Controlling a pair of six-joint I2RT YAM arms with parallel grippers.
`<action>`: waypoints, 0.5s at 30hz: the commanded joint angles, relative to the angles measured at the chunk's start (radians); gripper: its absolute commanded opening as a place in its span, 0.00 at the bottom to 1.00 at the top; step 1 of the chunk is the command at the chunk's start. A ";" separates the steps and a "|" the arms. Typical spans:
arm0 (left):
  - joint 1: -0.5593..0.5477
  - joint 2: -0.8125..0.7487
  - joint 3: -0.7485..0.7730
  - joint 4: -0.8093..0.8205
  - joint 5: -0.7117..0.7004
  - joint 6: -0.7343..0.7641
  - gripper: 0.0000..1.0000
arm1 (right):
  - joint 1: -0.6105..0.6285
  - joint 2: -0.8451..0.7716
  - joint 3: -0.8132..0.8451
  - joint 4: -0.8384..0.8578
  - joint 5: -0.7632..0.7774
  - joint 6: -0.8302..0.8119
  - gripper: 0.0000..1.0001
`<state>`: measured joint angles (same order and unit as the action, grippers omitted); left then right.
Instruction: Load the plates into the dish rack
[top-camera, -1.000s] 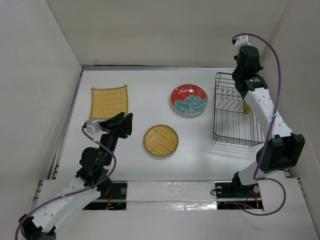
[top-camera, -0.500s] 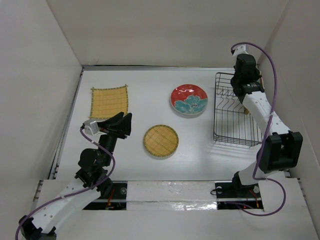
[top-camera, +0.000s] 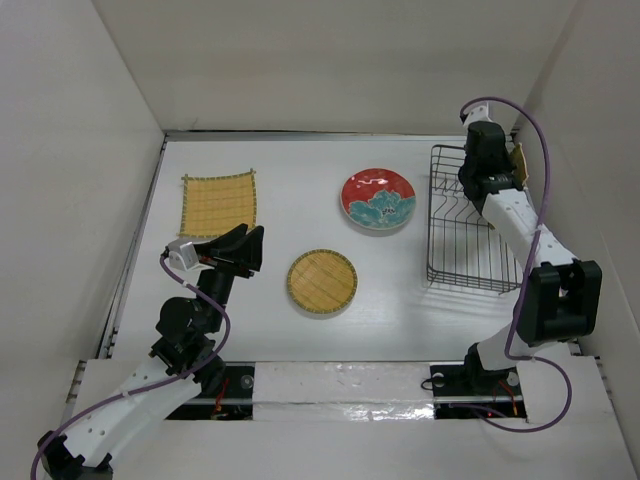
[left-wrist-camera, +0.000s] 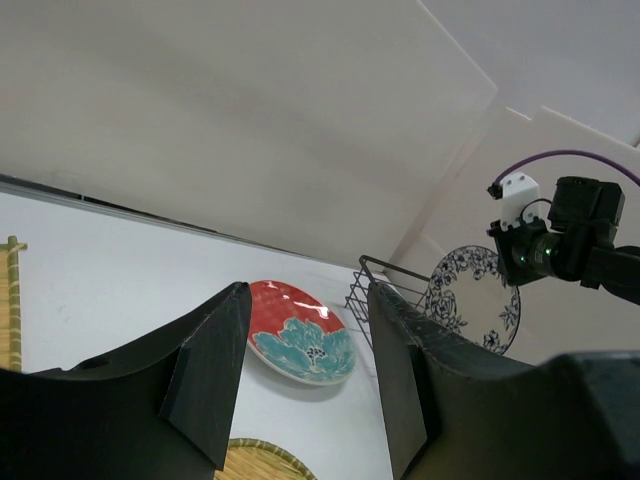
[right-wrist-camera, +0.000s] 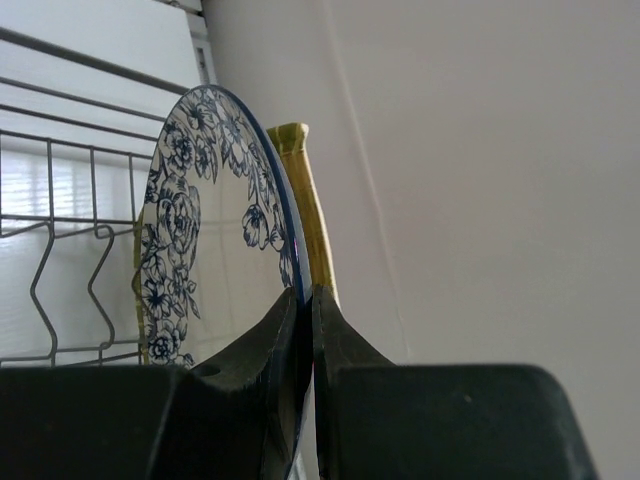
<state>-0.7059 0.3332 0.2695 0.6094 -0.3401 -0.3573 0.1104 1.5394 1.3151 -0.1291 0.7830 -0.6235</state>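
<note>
My right gripper (top-camera: 497, 172) (right-wrist-camera: 305, 292) is shut on the rim of the blue-white patterned plate (right-wrist-camera: 200, 250), held upright over the far right of the black wire dish rack (top-camera: 465, 225). A yellow woven plate's edge (right-wrist-camera: 312, 225) stands right behind that plate; I cannot tell whether it is gripped too. The blue-white plate also shows in the left wrist view (left-wrist-camera: 470, 300). The red plate with teal flower (top-camera: 378, 198), the round yellow plate (top-camera: 322, 281) and the square yellow plate (top-camera: 217, 204) lie flat on the table. My left gripper (top-camera: 245, 248) (left-wrist-camera: 307, 290) is open and empty, above the table.
White walls enclose the table on the left, back and right; the right wall runs close beside the rack. The rack's wire tines (right-wrist-camera: 60, 270) show under the held plate. Both arm bases sit at the near edge.
My right gripper has moved down along the rack's right side, carrying the blue-white plate. The left arm and the plates on the table have not moved.
</note>
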 joint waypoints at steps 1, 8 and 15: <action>-0.004 -0.006 0.002 0.056 0.015 -0.005 0.47 | -0.015 -0.067 0.016 0.132 0.024 0.036 0.00; -0.004 0.001 0.005 0.056 0.016 -0.005 0.47 | -0.077 -0.091 -0.030 0.069 -0.089 0.227 0.00; -0.004 0.003 0.005 0.056 0.018 -0.008 0.47 | -0.166 -0.104 -0.089 0.042 -0.235 0.430 0.00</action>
<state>-0.7059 0.3336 0.2695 0.6094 -0.3393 -0.3580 -0.0372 1.5002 1.2263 -0.1680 0.6086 -0.3138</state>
